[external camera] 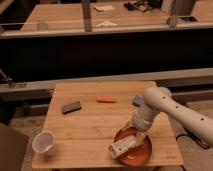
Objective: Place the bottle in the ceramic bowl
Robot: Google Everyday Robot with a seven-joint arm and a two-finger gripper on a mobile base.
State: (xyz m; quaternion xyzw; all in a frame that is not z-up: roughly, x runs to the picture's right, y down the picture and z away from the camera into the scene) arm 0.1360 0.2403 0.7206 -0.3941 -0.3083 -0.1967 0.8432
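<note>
The pale plastic bottle point(122, 146) lies tilted across the left part of the orange-red ceramic bowl point(142, 153) at the front right of the wooden table point(90, 125). Its lower end sticks out over the bowl's left rim. My gripper point(137, 134) comes down from the white arm point(167, 109) on the right and is at the bottle's upper end, over the bowl. The arm and bottle hide the bowl's back rim.
A white round cup point(44, 142) stands at the front left corner. A dark grey block point(71, 107), an orange flat piece point(106, 99) and a blue item point(138, 101) lie along the back of the table. A dark counter rises behind.
</note>
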